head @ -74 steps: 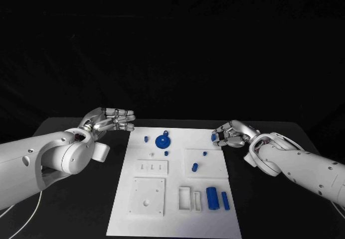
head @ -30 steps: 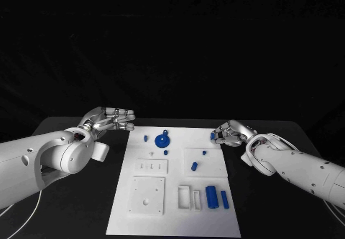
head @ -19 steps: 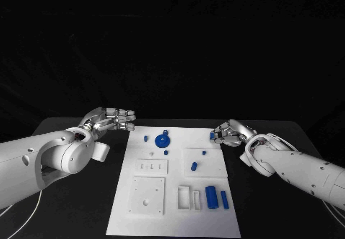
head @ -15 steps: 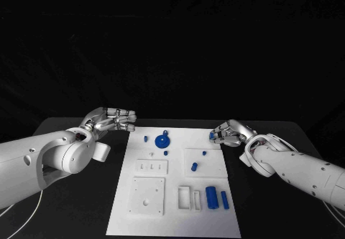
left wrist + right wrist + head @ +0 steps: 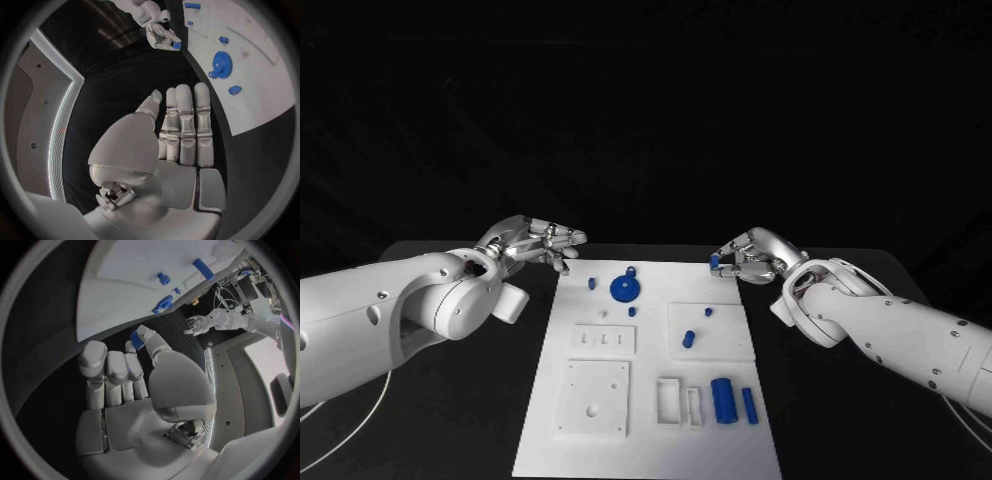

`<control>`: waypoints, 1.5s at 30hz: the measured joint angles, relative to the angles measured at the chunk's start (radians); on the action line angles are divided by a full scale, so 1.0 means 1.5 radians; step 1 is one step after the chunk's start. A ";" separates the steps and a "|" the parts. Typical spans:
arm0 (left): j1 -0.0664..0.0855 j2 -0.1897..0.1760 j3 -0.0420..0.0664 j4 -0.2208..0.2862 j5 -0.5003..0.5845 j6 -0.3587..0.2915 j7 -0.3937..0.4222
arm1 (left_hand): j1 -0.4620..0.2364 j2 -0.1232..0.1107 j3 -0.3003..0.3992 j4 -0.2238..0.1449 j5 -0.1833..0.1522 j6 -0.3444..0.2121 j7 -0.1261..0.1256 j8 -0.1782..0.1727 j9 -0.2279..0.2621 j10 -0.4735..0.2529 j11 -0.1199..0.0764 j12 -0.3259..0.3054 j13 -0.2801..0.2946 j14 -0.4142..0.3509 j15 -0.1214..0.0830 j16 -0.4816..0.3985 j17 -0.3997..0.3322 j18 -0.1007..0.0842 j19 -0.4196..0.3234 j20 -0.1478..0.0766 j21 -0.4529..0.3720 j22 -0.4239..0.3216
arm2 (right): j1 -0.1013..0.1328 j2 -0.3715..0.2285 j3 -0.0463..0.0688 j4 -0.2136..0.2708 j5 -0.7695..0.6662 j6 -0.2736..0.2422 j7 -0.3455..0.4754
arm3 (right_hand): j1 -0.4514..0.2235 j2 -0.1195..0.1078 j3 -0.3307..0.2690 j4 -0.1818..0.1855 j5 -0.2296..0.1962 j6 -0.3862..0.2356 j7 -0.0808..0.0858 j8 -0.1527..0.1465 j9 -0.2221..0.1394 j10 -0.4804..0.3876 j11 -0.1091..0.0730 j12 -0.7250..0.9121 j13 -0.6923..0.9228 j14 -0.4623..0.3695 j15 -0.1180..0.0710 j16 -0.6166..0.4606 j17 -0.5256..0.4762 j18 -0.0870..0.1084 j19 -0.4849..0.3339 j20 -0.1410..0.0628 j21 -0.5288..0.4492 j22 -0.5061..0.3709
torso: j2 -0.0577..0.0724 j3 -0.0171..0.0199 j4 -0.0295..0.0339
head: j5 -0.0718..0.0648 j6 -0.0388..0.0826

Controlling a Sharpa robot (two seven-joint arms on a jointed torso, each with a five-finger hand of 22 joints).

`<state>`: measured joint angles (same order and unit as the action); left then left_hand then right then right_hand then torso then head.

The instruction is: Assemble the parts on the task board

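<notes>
The white task board [image 5: 646,440] lies in the middle of the black table. My right hand [image 5: 750,257] hovers at the board's far right corner and pinches a small blue part [image 5: 715,262] between thumb and finger; the same blue part [image 5: 136,340] sits at the fingertips in the right wrist view. My left hand [image 5: 538,243] hangs off the board's far left corner, fingers partly curled, holding nothing; the left wrist view has this left hand [image 5: 181,132] with bent fingers. A blue gear [image 5: 626,287] stands near the board's far edge, with a small blue peg [image 5: 591,283] beside it.
On the board lie more small blue pegs [image 5: 688,339], a thick blue cylinder [image 5: 723,398] and a thinner one [image 5: 750,405] by white slotted blocks [image 5: 672,399]. Two raised white plates [image 5: 597,397] sit on its left half. Black table borders both sides.
My right hand has risen a little and moved left over the board's far edge with the blue part in its pinch. My left hand's fingers have curled in and shifted slightly toward the board.
</notes>
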<state>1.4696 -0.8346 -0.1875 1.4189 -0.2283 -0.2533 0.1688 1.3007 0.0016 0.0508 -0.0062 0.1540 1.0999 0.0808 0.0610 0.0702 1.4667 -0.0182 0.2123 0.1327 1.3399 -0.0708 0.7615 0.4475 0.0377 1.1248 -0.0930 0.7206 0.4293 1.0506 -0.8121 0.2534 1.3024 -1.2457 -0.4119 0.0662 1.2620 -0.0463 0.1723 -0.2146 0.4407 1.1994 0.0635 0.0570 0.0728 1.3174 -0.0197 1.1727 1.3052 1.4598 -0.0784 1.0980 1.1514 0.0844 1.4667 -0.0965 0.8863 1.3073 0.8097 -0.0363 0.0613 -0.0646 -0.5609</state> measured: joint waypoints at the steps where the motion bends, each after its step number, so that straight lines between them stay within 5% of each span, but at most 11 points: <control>1: 0.003 0.004 0.000 -0.003 -0.007 0.004 -0.012 | -0.002 0.000 -0.003 0.003 0.000 0.007 -0.002 0.000 0.002 -0.002 -0.002 0.011 0.007 -0.002 -0.001 0.015 0.010 0.000 -0.005 0.000 0.013 0.011 | 0.003 0.002 0.000 0.005 -0.002 0.001 -0.007 | -0.003 -0.003 0.002 0.000 -0.002 0.002 0.001 0.001 0.000 0.000 0.000 0.000 0.001 0.000 0.000 0.000 0.000 0.000 0.000 0.000 0.000 0.000 | -0.002 -0.0004 -0.0003 | 0.001 -0.001; 7: 0.020 0.036 0.001 -0.024 -0.055 0.040 -0.092 | -0.043 -0.002 -0.026 0.031 -0.007 0.028 -0.011 0.001 0.016 0.000 -0.007 0.048 0.038 -0.007 -0.005 0.056 0.033 0.000 -0.023 -0.005 0.062 0.056 | 0.014 0.022 0.001 0.027 -0.021 0.016 -0.054 | -0.005 -0.008 0.033 0.009 -0.025 0.002 0.001 0.002 0.000 0.000 0.000 0.000 0.001 0.000 0.000 0.000 0.000 0.000 0.000 0.000 0.000 0.000 | -0.010 -0.0026 -0.0013 | 0.007 -0.005; 11: 0.027 0.062 0.001 -0.040 -0.083 0.060 -0.142 | -0.066 -0.009 -0.023 0.052 -0.007 0.040 -0.016 0.002 0.055 -0.001 -0.013 0.082 0.063 0.003 -0.014 0.076 0.044 0.000 -0.022 -0.006 0.077 0.081 | 0.018 0.040 0.000 0.036 -0.033 0.028 -0.081 | -0.002 -0.019 0.047 0.022 -0.025 0.001 0.001 0.002 0.000 0.000 0.000 0.000 0.001 0.000 0.000 0.000 0.000 0.000 0.000 0.000 0.000 0.000 | -0.014 -0.0042 -0.0014 | 0.014 -0.006; 15: 0.029 0.085 0.000 -0.051 -0.105 0.075 -0.188 | -0.075 -0.011 -0.013 0.062 0.009 0.023 -0.015 0.002 0.067 -0.001 -0.013 0.105 0.079 0.016 -0.016 0.087 0.049 0.000 -0.016 -0.012 0.085 0.102 | 0.019 0.056 -0.001 0.044 -0.044 0.038 -0.103 | -0.002 -0.019 0.049 0.024 -0.025 0.001 0.001 0.002 0.001 0.000 0.000 0.000 0.001 -0.002 -0.002 0.000 0.000 0.000 0.000 0.000 0.000 0.000 | -0.017 -0.0059 -0.0008 | 0.023 -0.007; 25: 0.030 0.133 0.000 -0.065 -0.147 0.107 -0.281 | -0.105 -0.034 0.012 0.092 0.000 0.029 -0.020 0.002 0.071 0.001 -0.020 0.159 0.107 0.023 -0.021 0.137 0.064 0.000 -0.011 -0.017 0.100 0.172 | 0.021 0.089 -0.007 0.051 -0.065 0.054 -0.143 | -0.005 -0.021 0.052 0.031 -0.025 0.001 0.001 0.002 0.001 0.000 0.000 0.000 0.000 -0.003 -0.002 0.000 -0.001 0.000 -0.002 -0.002 0.000 0.000 | -0.021 -0.0092 0.0001 | 0.034 -0.006; 45: 0.032 0.169 0.000 -0.072 -0.192 0.127 -0.347 | -0.118 -0.064 0.032 0.128 0.000 0.053 -0.034 0.002 0.234 -0.001 -0.027 0.187 0.119 0.017 -0.027 0.176 0.063 0.000 0.007 -0.025 0.036 0.297 | 0.033 0.124 -0.023 0.055 -0.084 0.079 -0.175 | -0.003 -0.024 0.051 0.040 -0.025 0.002 -0.001 0.000 0.001 0.000 0.000 -0.003 -0.001 -0.003 -0.002 0.000 -0.001 0.000 -0.002 -0.002 -0.003 0.000 | -0.021 -0.0078 0.0004 | 0.037 -0.009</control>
<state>1.5178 -0.5811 -0.1883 1.3105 -0.5169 -0.0627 -0.3510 1.1232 -0.0945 0.0982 0.1865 0.1539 1.1790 0.0303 0.0639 0.4205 1.4658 -0.0580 0.4934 0.3110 1.3650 -0.1108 1.0255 0.5420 0.0379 1.1349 -0.1302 0.7750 0.8753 1.0999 -0.6260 0.2191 1.3847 -1.3710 -0.2932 -0.1969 1.2581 -0.0822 0.2490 -0.1553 0.4027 1.2029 0.0618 0.0565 0.0743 1.3172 -0.0196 1.1686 1.3035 1.4558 -0.0820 1.0979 1.1501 0.0844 1.4632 -0.1000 0.8822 1.3073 0.7789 -0.0480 0.0619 -0.0098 -0.5751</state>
